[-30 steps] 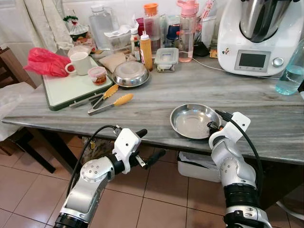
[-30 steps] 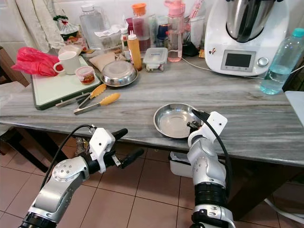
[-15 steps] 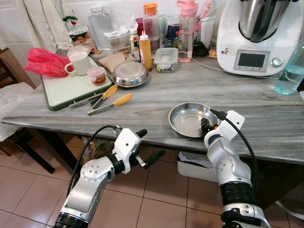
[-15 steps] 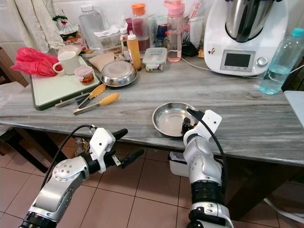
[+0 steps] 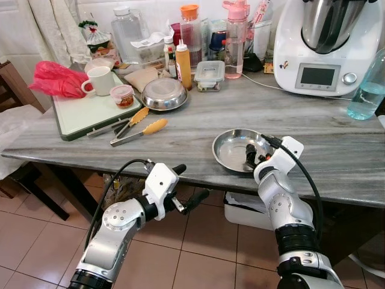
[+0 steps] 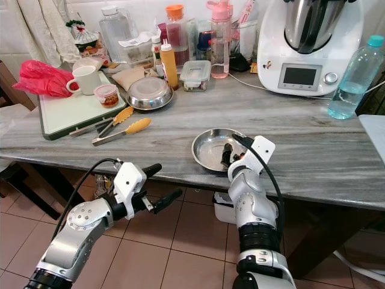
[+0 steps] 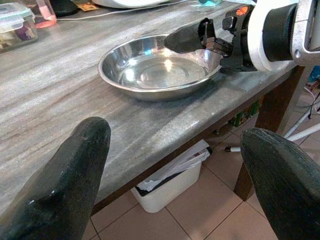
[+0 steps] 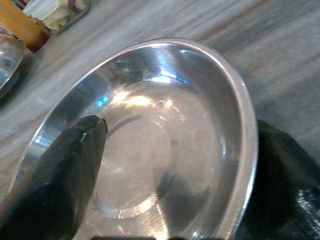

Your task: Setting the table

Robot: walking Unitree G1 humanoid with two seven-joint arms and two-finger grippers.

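My left gripper (image 5: 191, 183) hangs nearest to me, in front of the counter's (image 5: 180, 135) near edge and over the floor tiles, its jaws spread wide with nothing between them. It sits well apart from the work, so I judge the right arm is the one that matters here.

The right gripper (image 5: 255, 155) is at the near right rim of the steel bowl (image 5: 234, 147), which stands upright close to the counter's near edge, right of centre. In the right wrist view the jaws straddle that rim: one finger lies over the inside of the bowl, well clear of the rim, the other sits outside, beyond the rim. The rim runs between them, so the bowl lies straight ahead and slightly left of the jaws. They look wide open around the rim; they are not pinching it yet. As I read it, closing on the rim is what comes next.

The bowl is round, shallow and shiny, empty, with a flat base and a thin rolled lip, so it has no long axis to line up with.

Farther back on the left lie yellow-handled tongs (image 5: 139, 128), then a second steel bowl (image 5: 165, 93) turned upside down.
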